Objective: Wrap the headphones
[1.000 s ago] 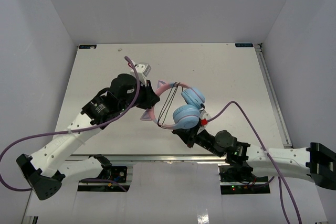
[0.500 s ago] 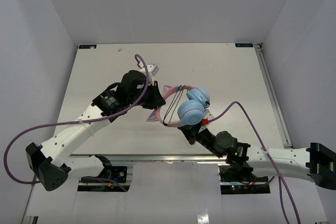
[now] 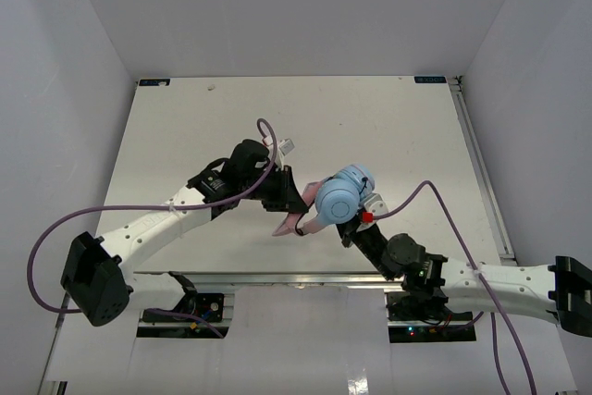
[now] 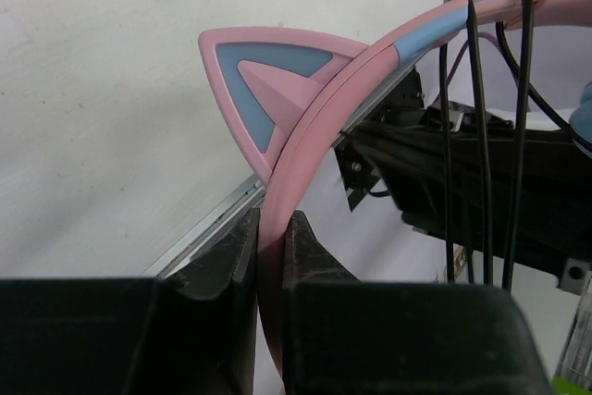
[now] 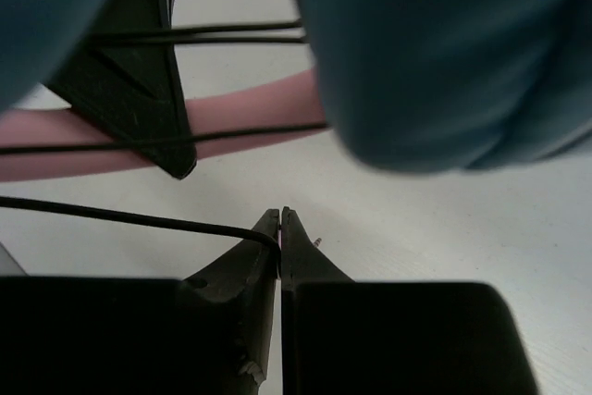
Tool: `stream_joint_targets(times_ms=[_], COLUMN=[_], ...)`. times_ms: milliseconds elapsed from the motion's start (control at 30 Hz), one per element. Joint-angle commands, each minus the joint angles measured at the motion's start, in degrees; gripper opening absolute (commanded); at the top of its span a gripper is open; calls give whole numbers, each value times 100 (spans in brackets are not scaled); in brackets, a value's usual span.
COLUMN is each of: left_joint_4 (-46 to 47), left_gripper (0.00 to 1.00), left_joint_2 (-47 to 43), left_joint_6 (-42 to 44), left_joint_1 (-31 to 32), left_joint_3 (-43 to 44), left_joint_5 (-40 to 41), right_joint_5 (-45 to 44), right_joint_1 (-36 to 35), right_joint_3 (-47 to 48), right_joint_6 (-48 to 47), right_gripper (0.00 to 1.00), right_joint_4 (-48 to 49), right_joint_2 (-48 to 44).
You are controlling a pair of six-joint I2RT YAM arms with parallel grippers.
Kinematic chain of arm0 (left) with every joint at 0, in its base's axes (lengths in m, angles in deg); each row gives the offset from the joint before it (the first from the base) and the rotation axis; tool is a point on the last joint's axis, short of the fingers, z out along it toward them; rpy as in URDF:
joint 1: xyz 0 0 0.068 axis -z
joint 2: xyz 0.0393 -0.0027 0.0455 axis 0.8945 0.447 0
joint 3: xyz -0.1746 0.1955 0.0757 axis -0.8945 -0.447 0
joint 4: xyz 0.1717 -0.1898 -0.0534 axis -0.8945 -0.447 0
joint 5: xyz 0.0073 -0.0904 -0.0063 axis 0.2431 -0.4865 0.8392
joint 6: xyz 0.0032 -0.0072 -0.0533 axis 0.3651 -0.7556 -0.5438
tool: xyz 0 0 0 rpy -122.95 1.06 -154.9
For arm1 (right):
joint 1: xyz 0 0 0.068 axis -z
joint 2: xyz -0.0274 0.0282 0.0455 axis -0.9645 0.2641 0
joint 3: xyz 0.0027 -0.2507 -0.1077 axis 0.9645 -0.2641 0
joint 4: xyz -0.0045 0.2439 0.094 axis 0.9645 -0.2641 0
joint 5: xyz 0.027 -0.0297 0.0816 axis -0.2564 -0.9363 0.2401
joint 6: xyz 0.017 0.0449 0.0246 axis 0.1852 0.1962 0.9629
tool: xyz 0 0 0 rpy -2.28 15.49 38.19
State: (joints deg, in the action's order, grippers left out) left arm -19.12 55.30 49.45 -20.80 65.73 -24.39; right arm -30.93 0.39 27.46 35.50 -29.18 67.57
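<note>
The headphones (image 3: 340, 197) with light blue ear cups and a pink headband are held above the table near its front edge. My left gripper (image 3: 292, 199) is shut on the pink headband (image 4: 305, 173) just below a cat ear (image 4: 264, 80). Several turns of the thin black cord (image 4: 481, 136) cross the headband. My right gripper (image 3: 351, 228) sits below the ear cups (image 5: 435, 53) and is shut on the black cord (image 5: 139, 219), which runs off to the left. The plug tip (image 5: 317, 241) shows just past the jaws.
The white table (image 3: 370, 127) extends behind the arms, with a metal rail (image 3: 277, 277) along its front edge. Purple arm cables (image 3: 435, 201) loop beside both arms. White walls enclose the sides.
Both arms have moved right with the headphones, the left one also a little toward the front. The headphones have turned so that one ear cup faces up and the headband is mostly hidden.
</note>
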Motion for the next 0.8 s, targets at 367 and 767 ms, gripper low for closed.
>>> stream_joint_targets(times_ms=[367, 767], left_joint_4=[2850, 4342], left_gripper=[0, 0], left_joint_2=[-541, -220], left_joint_6=[-2289, -2863], left_joint_1=[103, 103], left_joint_3=[-2055, -2826], left_joint_5=[-2117, -2506], right_joint_5=[-1318, -877], right_joint_1=[142, 580], right_joint_3=[570, 708], right_joint_6=[-1576, -1215], right_gripper=[8, 8], right_joint_4=[450, -162], right_joint_2=[615, 1051])
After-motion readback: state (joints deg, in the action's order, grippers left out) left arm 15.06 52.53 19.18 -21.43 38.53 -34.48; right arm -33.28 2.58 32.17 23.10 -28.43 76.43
